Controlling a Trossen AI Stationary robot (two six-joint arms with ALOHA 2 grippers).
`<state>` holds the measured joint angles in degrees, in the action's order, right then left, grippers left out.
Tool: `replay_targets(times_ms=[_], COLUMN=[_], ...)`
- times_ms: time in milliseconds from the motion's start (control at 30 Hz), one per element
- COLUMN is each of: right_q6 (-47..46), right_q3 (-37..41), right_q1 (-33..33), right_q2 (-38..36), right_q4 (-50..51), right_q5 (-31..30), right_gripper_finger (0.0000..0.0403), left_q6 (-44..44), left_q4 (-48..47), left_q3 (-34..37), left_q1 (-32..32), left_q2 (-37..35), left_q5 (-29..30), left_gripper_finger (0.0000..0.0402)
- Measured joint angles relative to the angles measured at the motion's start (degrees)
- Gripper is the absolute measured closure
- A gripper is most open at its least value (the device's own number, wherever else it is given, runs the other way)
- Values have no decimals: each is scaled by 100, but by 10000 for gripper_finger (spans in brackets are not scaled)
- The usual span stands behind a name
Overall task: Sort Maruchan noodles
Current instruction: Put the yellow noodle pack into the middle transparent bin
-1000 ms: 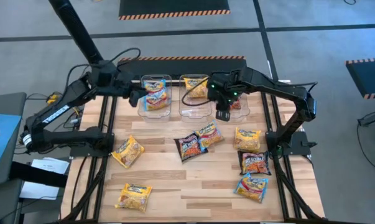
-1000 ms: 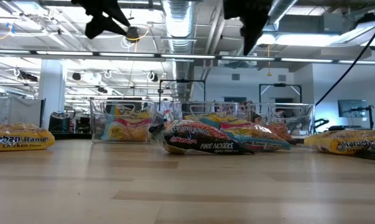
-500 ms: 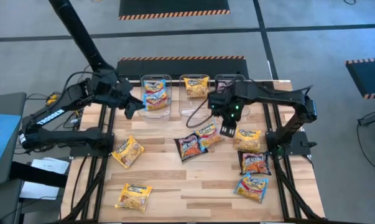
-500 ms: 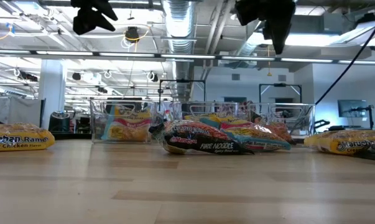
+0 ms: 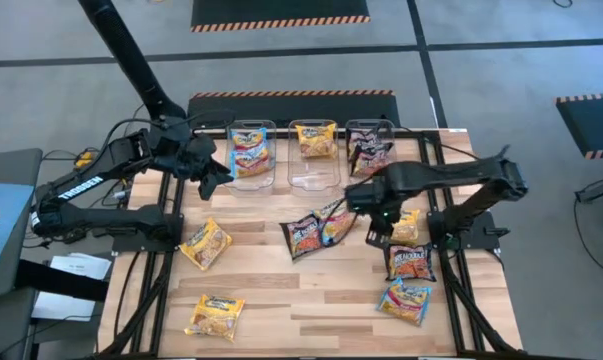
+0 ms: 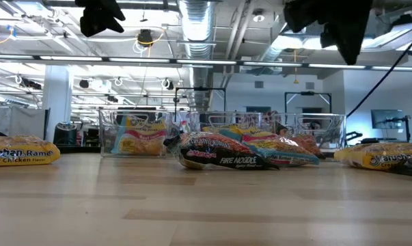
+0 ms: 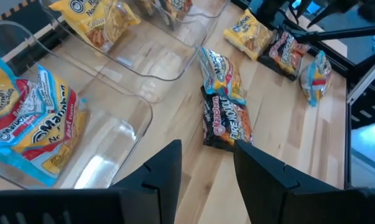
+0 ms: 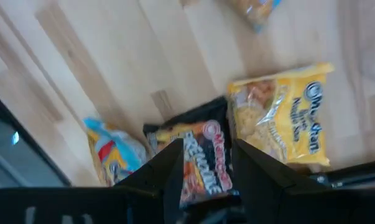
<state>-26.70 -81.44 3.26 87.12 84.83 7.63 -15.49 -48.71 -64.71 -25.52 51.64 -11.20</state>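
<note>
Maruchan noodle packets lie flat on the wooden table: two yellow ones (image 5: 205,243) (image 5: 216,315) at the left, and a dark one (image 5: 303,235) beside a blue-pink one (image 5: 334,220) in the middle. A yellow (image 5: 407,222), a dark (image 5: 409,262) and a blue-pink packet (image 5: 405,300) lie at the right. My right gripper (image 5: 379,232) hangs open, pointing down, above the right yellow (image 8: 287,124) and dark packets (image 8: 203,165). My left gripper (image 5: 209,178) hovers open and empty beside the left bin (image 5: 249,152).
Three clear bins stand in a row at the far edge. The left bin (image 7: 112,124) holds two blue-pink packets (image 5: 247,150), the middle bin (image 5: 314,175) a yellow one (image 5: 316,140), and the right bin (image 5: 369,128) two dark ones (image 5: 366,150). Bare wood lies near the front edge.
My right gripper has swung from over the bins toward the table's near and right side. It has sunk and rolled at the wrist, and is now above the right-hand yellow and dark packets. My left gripper has drawn back a little from the left bin. No packet has moved.
</note>
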Motion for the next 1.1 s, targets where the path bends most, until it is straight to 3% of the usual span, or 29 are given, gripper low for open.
replay_targets(times_ms=[333, 567, 800, 1100], right_q6=[-903, -1245, -1389, -1840], right_q3=[895, 1519, 2212, 2866], right_q1=[-65, -535, -966, -1177], right_q2=[-2188, -3202, -3547, -3243], right_q4=[-884, -912, -888, -1132], right_q5=[-1305, -1527, -1461, -1042], right_gripper_finger=[243, 243, 218, 174], left_q6=[-20, -73, -155, -171], left_q4=[7, 12, 13, 17], left_q3=[0, 0, 0, 0], left_q1=[0, -2, -2, -2], left_q2=[0, 0, 0, 0], left_q5=[7, 9, 11, 208], left_gripper_finger=[270, 270, 270, 270])
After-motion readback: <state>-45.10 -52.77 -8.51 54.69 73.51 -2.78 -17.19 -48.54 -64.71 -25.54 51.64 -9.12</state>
